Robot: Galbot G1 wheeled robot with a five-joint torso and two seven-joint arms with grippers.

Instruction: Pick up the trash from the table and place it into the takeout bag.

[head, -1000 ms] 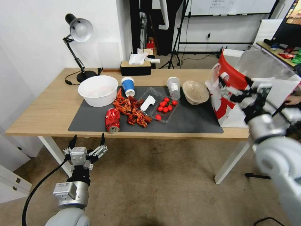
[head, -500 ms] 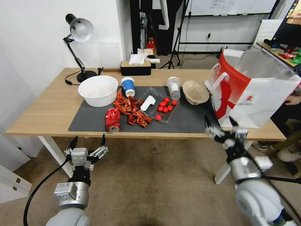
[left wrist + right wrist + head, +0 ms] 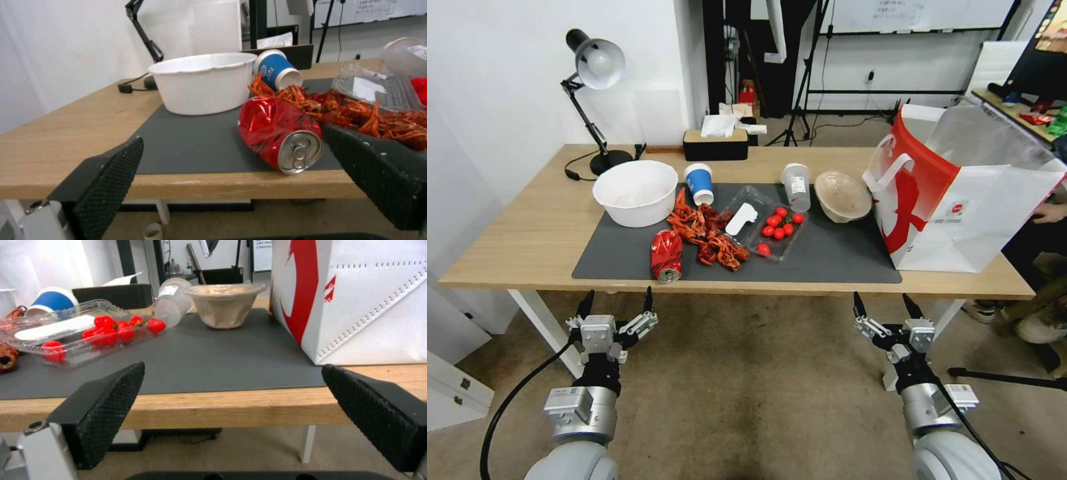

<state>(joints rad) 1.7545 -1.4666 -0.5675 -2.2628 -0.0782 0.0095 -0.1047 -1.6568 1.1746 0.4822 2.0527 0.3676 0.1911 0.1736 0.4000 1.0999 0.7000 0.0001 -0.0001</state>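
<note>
The trash lies on the dark mat (image 3: 827, 260) of the table (image 3: 527, 233): a crushed red can (image 3: 666, 254) (image 3: 280, 140) near the front edge, a tipped blue paper cup (image 3: 699, 183) (image 3: 277, 68), a clear plastic cup (image 3: 797, 187) (image 3: 171, 303) on its side, and a tan lidded bowl (image 3: 843, 196) (image 3: 225, 305). The white and red takeout bag (image 3: 960, 200) (image 3: 356, 300) stands open at the table's right end. My left gripper (image 3: 617, 300) hangs open just off the front edge, facing the can. My right gripper (image 3: 882, 303) is open too, in front of the edge near the bag.
A white bowl (image 3: 635, 192), a heap of red crayfish shells (image 3: 707, 233) and a clear tray of cherry tomatoes (image 3: 770, 230) also sit on the mat. At the back of the table stand a desk lamp (image 3: 594, 100) and a tissue box (image 3: 715, 143).
My right arm has come down from in front of the takeout bag to just off the table's front edge, its gripper open. The left arm has stayed put.
</note>
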